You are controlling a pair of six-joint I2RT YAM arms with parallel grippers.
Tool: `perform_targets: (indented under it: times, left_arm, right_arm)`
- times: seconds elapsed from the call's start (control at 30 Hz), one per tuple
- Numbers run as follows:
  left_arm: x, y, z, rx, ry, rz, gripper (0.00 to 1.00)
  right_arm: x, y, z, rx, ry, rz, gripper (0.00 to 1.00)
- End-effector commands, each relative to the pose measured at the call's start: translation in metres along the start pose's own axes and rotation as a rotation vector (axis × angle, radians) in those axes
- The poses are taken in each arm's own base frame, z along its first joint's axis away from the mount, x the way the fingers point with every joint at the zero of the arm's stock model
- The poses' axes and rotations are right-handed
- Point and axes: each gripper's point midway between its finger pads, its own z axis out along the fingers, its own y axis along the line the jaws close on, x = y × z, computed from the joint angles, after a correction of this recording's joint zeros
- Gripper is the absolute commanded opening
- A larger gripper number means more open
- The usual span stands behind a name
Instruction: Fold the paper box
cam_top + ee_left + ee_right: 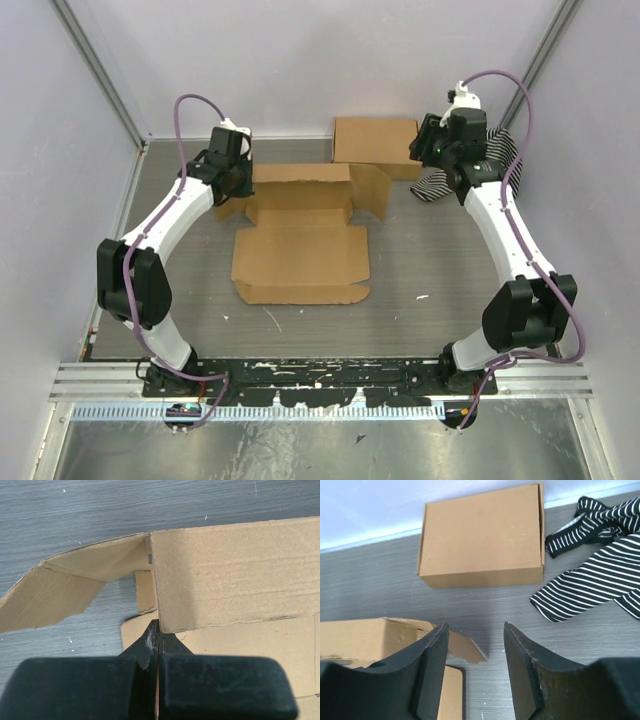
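Pressing its tips together, the left gripper (156,629) is shut tight. The tips touch the paper box (300,255) at its far left corner, right where the back wall (235,575) ends. I cannot tell if a thin bit of cardboard is pinched between them.

The right gripper (475,627) is about half open and holds nothing. It hangs in the air to the right of the paper box, and does not touch it.

The paper box sits in the middle of the desk (450,270), between the two arms. It is only partly made. The back wall stands up. Next to it, the left flap (65,580) leans out and is bent in the middle. The right flap (372,190) stands up too, but it swings away from the box. The floor of the box (300,215) lies flat. The big near panel (300,262) also lies flat on the desk.

So I think the job has only begun. The side walls are not up yet, the flaps are not tucked in, and the lid is not shut.

Just behind the paper box, a bit to the right, is a finished cardboard box (480,530). It is closed. A striped black-and-white cloth (600,585) lies in a heap farther to the right of the paper box.
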Motion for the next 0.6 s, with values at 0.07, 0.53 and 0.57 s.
perform_targets:
  times: [0.07, 0.53, 0.57]
  left_arm:
    - [-0.026, 0.001, -0.009, -0.006, -0.095, 0.005, 0.0]
    - [-0.022, 0.001, 0.001, -0.034, 0.01, 0.0, 0.0]
    - [-0.021, 0.002, 0.002, -0.035, 0.015, 0.002, 0.0]
  right_arm:
    - [0.057, -0.006, 0.04, -0.089, 0.172, -0.119, 0.52]
    - [0.101, 0.013, 0.08, -0.379, 0.253, -0.178, 0.49]
    - [0.103, 0.019, 0.078, -0.415, 0.255, -0.173, 0.49]
